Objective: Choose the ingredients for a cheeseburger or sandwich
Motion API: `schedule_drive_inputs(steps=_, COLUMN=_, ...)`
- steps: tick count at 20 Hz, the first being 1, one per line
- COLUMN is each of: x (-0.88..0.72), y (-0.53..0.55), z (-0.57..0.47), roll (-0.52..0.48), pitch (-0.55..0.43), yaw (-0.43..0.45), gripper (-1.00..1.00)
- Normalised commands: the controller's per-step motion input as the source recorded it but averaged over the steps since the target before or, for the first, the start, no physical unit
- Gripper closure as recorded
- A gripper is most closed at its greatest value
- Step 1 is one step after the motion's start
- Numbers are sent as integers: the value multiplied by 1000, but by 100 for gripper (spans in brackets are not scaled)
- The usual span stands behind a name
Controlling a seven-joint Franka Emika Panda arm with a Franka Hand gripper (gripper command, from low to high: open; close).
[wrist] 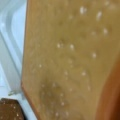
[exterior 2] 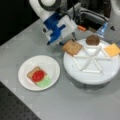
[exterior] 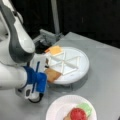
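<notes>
Wrist view shows a toast square (wrist: 67,60) filling the frame. In both front views the gripper (exterior 2: 69,41) is at that toast's (exterior 2: 72,47) edge on the divided tray (exterior 2: 92,72); whether its fingers grip it I cannot tell. One cheese square (exterior 2: 112,49) and one patty (exterior 2: 93,39) lie in the tray. The paper plate (exterior 2: 50,65) carries one toast (exterior 2: 31,73), one red disc (exterior 2: 38,75), one green disc (exterior 2: 45,81).

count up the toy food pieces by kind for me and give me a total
Toast squares: 2, one on the divided tray, one under the stack on the paper plate
Red disc: 1
Green disc: 1
Cheese square: 1
Brown patty: 1
Total: 6
</notes>
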Motion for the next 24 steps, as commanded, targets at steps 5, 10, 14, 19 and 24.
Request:
schedule_drive_inputs(steps=5, x=88, y=45, z=27, roll=132, pitch=38, yaw=-87, gripper=100)
schedule_drive_inputs(steps=10, x=106, y=42, z=56, roll=151, pitch=31, yaw=-74, gripper=100)
schedule_drive_inputs(steps=14, x=103, y=72, z=98, roll=134, pitch=60, yaw=-82, gripper=100)
schedule_drive_inputs(steps=19, x=91, y=16, z=77, roll=53, pitch=71, yaw=-57, gripper=100)
schedule_drive_inputs(steps=24, x=68, y=-6, z=198, roll=-21, pitch=121, yaw=-55, gripper=100)
